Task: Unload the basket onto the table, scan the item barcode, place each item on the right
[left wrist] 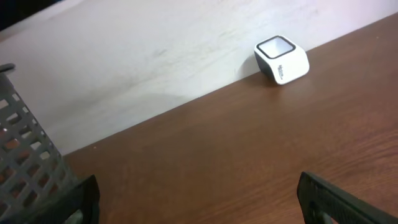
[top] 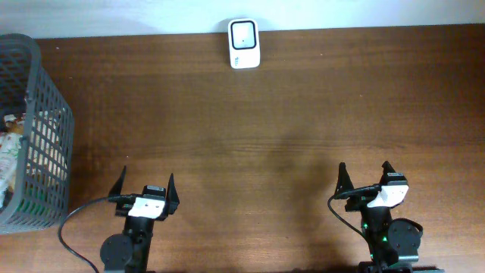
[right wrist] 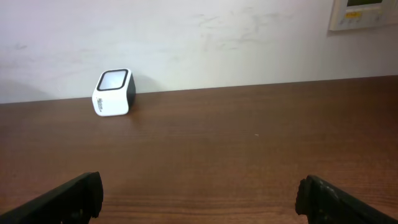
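- Nothing done yet: left gripper [top: 146, 183] and right gripper [top: 364, 174] are empty, jaws spread wide, well apart from the scanner [top: 244, 44].
- Item [top: 7, 149] sits in the basket [top: 47, 102], far left of the scanner.
- Left to do: pick it, scan it.

No wording is coming through sharply enough to read. The white scanner [right wrist: 113, 93], standing left of centre in the right wrist view, is carrying a short line of dark print on its side face, but it is showing only as a smudge; the left wrist view, upper right, is giving the same blur. A wall panel [right wrist: 365, 14] at the upper right corner is showing a greenish display with characters too small to tell. Packets [top: 9, 155] inside the grey basket [top: 47, 144] at the overhead view's left edge are bearing illegible print.
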{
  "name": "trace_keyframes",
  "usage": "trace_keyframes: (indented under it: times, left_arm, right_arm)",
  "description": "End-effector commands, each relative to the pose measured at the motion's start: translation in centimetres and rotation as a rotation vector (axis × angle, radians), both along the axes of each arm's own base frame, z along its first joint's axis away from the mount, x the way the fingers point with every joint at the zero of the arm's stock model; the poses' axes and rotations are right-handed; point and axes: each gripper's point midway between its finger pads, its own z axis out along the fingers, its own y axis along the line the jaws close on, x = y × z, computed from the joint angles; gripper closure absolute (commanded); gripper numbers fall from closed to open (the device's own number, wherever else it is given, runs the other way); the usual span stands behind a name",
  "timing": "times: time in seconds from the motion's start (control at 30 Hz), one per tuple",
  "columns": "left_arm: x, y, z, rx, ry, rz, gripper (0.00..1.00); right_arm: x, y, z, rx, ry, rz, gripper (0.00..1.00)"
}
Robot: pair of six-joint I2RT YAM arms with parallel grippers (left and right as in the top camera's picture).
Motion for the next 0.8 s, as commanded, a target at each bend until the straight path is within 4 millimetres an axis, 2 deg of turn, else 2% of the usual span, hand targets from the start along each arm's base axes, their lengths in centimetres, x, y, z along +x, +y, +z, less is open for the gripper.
trace_keyframes:
  times: [0.0,0.23,0.47,0.53,0.77]
  left_arm:
    - [0.0,-0.3,1.0,-0.037,-0.001,-0.018,0.01]
    - [0.7,-0.4,2.2,-0.037,0.056,-0.021,0.01]
    - [2.4,-1.3,6.0,-0.042,0.112,-0.067,0.01]
    - [3.4,-1.5,7.3,-0.044,0.166,-0.082,0.01]
    - [7.3,-2.0,9.2,-0.056,0.352,-0.103,0.01]
  right_arm:
    - [0.0,0.3,-0.2,0.007,0.0,0.013,0.02]
    - [0.0,0.3,-0.2,0.007,0.0,0.013,0.01]
    - [0.0,0.3,-0.2,0.007,0.0,0.013,0.02]
    - [0.0,0.3,-0.2,0.007,0.001,0.013,0.02]
    - [0.0,0.3,-0.2,0.007,0.0,0.013,0.02]
